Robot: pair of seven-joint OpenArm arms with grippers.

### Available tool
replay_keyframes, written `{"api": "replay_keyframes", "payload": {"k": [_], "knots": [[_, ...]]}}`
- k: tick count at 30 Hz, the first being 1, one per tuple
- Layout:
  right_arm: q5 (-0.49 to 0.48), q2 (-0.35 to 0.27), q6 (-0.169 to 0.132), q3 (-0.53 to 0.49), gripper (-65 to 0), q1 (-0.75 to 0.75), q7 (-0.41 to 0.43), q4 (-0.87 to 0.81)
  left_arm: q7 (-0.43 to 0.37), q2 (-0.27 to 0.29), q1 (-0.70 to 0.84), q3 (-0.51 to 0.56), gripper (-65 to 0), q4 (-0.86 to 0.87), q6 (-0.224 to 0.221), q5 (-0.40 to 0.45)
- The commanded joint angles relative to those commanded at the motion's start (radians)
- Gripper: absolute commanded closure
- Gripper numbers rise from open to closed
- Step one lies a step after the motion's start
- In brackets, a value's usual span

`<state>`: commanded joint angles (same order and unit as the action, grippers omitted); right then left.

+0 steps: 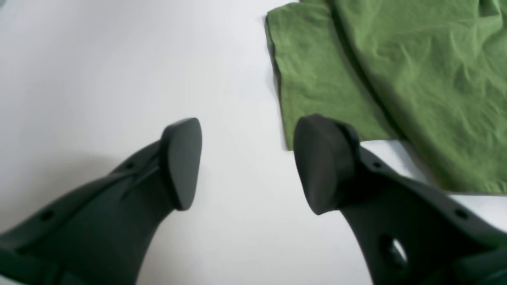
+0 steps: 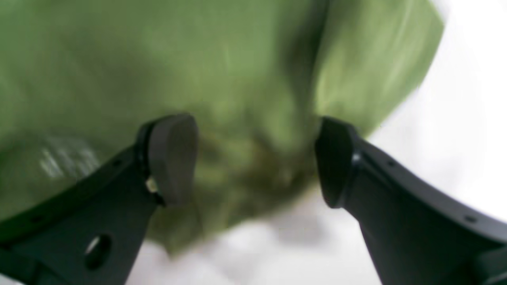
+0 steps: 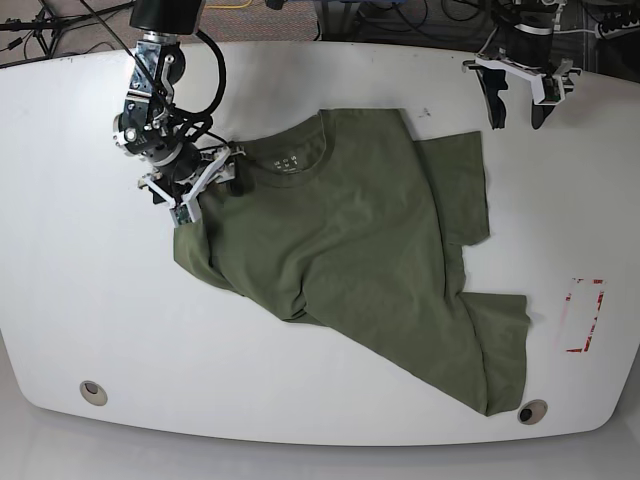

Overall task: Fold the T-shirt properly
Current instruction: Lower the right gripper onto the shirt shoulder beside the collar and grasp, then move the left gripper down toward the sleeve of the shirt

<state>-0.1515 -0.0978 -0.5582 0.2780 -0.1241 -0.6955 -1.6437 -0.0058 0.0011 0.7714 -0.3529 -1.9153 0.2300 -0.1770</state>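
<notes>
The olive-green T-shirt (image 3: 350,250) lies spread and creased on the white table (image 3: 80,290), collar (image 3: 290,158) toward the back left and hem toward the front right. My right gripper (image 3: 212,185) is down at the shirt's left shoulder beside the collar. In the blurred right wrist view this gripper (image 2: 253,162) is open, with bunched T-shirt cloth (image 2: 237,79) under and between its fingers. My left gripper (image 3: 517,112) hangs open over bare table at the back right, apart from the shirt. The left wrist view shows it (image 1: 249,164) empty, a sleeve (image 1: 317,79) just beyond its right fingertip.
A red rectangular outline (image 3: 583,315) is marked on the table at the right. Two round holes (image 3: 93,392) (image 3: 532,411) sit near the front edge. Cables and stands crowd the area behind the table's back edge.
</notes>
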Motion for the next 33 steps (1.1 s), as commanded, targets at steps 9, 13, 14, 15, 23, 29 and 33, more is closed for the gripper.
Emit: {"api": "replay_keyframes", "payload": {"k": [9,13,14,15,23,29,33], "knots": [[0.025,0.007,-0.018,0.028,-42.1,-0.092,0.046,-0.024,0.079,0.0,-0.054,-0.061,-36.1,0.055,0.02,0.008],[0.03,0.013,-0.025,0.053,-40.7,-0.109,0.056,-0.024,0.087,-0.007,-0.068,-0.061,-36.2,0.066,0.027,0.008],[0.031,0.014,-0.026,0.059,-40.2,-0.112,0.059,-0.024,0.087,-0.01,-0.071,-0.061,-36.3,0.068,0.029,0.008],[0.031,0.015,-0.028,0.064,-39.8,-0.115,0.062,-0.024,0.087,-0.013,-0.075,-0.061,-36.3,0.07,0.031,0.008],[0.031,0.007,-0.024,0.071,-35.1,-0.122,0.09,-0.016,0.127,-0.053,-0.11,-0.044,-36.8,0.077,0.056,0.013],[0.036,-0.029,-0.019,0.046,-29.1,-0.117,0.107,-0.026,0.183,-0.094,-0.202,-0.011,-36.9,0.106,0.078,0.009],[0.037,-0.031,-0.02,0.044,-22.7,-0.106,0.108,-0.02,0.191,-0.094,-0.218,-0.009,-36.8,0.113,0.078,0.011]]}}
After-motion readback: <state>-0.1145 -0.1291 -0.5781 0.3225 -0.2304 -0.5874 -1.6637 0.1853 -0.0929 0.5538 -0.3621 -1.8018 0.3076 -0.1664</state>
